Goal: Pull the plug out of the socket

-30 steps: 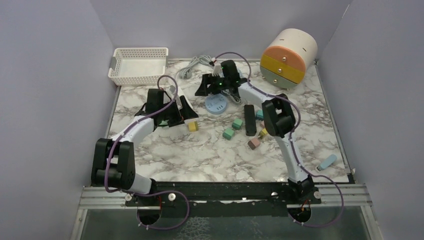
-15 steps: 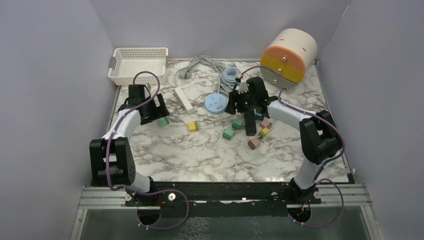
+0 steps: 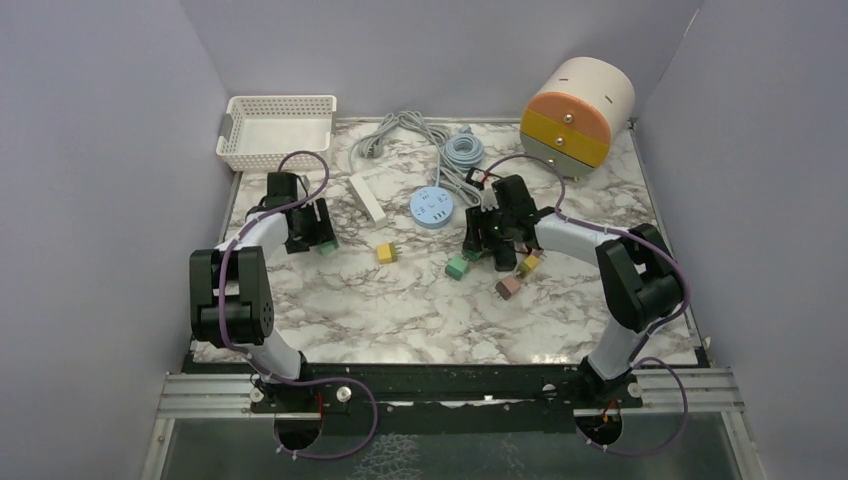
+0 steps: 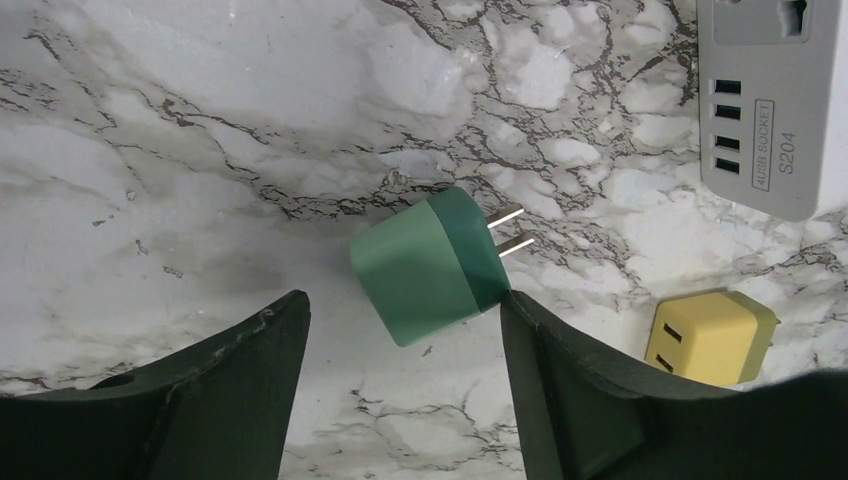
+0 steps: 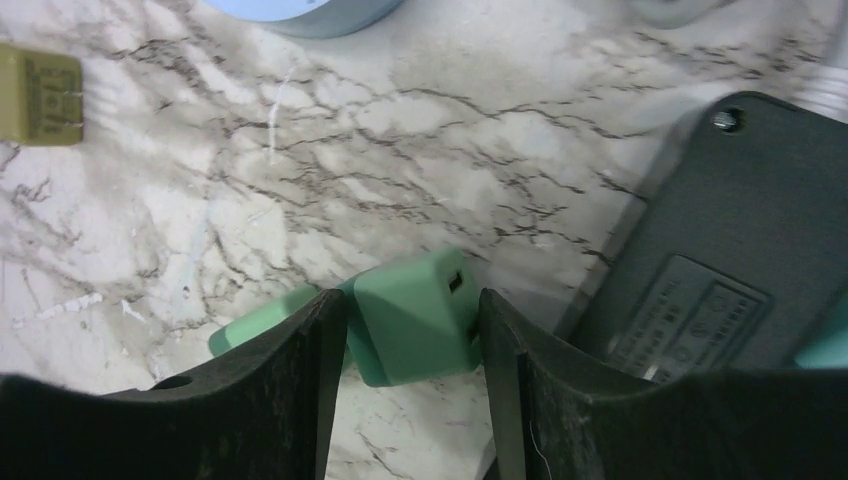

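A dark green plug (image 4: 430,265) lies loose on the marble with its two prongs bare, pointing at the white power strip (image 4: 770,100). My left gripper (image 4: 400,305) is open around it, and the right finger touches its edge. In the top view this plug (image 3: 326,246) lies left of the white strip (image 3: 367,197), at my left gripper (image 3: 312,232). My right gripper (image 5: 412,300) is shut on a light green plug (image 5: 415,315) beside the black power strip (image 5: 720,270). In the top view my right gripper (image 3: 487,240) is over that strip (image 3: 505,258).
A blue round socket (image 3: 433,208) lies between the arms, with coiled cables (image 3: 462,152) behind it. A yellow plug (image 3: 386,253), another green plug (image 3: 457,266) and a pink one (image 3: 508,287) are scattered. A white basket (image 3: 278,130) and a drawer drum (image 3: 577,115) stand at the back.
My left arm pulled back left from the white strip to the dark green plug, which now lies between open jaws. My right arm moved from the round socket to the black strip.
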